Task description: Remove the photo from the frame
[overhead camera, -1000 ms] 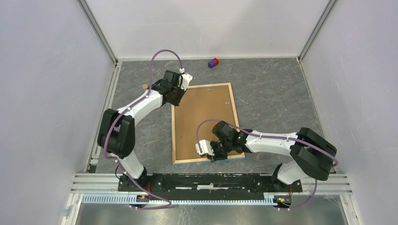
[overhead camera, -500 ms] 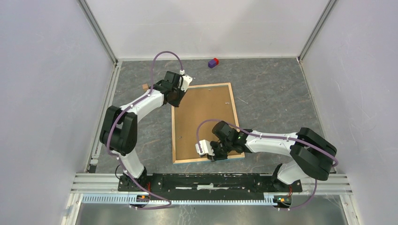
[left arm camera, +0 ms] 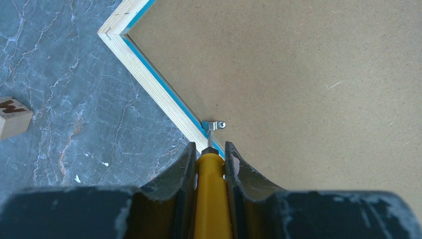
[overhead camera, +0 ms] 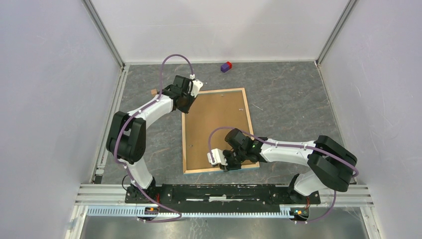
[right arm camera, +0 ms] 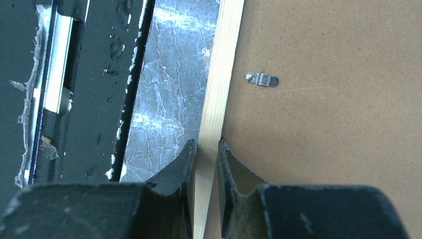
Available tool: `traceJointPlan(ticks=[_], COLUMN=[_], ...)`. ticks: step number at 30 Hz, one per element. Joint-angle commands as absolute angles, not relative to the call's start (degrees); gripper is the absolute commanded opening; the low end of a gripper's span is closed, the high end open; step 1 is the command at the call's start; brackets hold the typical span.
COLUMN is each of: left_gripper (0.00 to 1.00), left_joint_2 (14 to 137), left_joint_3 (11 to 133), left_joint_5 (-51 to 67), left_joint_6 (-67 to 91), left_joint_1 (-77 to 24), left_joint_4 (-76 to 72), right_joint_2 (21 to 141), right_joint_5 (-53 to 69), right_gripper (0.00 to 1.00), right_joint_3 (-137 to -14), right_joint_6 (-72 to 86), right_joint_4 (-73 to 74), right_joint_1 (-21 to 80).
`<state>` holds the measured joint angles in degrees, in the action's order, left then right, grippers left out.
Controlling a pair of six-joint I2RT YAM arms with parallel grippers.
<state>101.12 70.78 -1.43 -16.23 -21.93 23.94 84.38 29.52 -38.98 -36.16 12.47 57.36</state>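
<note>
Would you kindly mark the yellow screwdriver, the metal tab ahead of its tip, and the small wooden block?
yellow screwdriver (left arm camera: 212,199): left wrist view, on its handle.
metal tab (left arm camera: 214,124): left wrist view, on its middle.
wooden block (left arm camera: 12,117): left wrist view, on its visible middle.

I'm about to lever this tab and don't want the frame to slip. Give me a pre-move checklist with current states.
1. Large rectangular blue-edged picture frame lying face down, brown fibreboard back up: ok.
2. Left end effector shut on the yellow-handled tool: ok.
3. Tool tip at the small metal tab by the frame's rim: ok. Whether it is seated: cannot tell.
4. Right end effector clamped across the light wood rim at the frame's near edge: ok.
5. Second metal tab near the right end effector released: cannot tell.
6. Photo exposed: not ok, the fibreboard back covers it.
</note>
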Motion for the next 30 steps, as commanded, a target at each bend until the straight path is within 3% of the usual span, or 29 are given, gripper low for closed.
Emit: traceJointPlan(ticks=[1,30], left_gripper=[0.02,0.02], left_joint_2=[102.38,102.7], left_joint_3=[71.52,68.74], left_joint_5=[-1.41,5.6], left_joint_6=[-18.65,-14.49], left_joint_1=[-21.76,-21.73], left_joint_4=[19.5,13.15], right_joint_2=[86.07,87.12], right_joint_5=[33.8,34.45], right_gripper=[0.0,0.0], right_joint_3=[-37.44,-37.71], right_joint_6=[-36.85,-37.27], right_joint_4=[18.88,19.59], right_joint_1=[58.27,58.27])
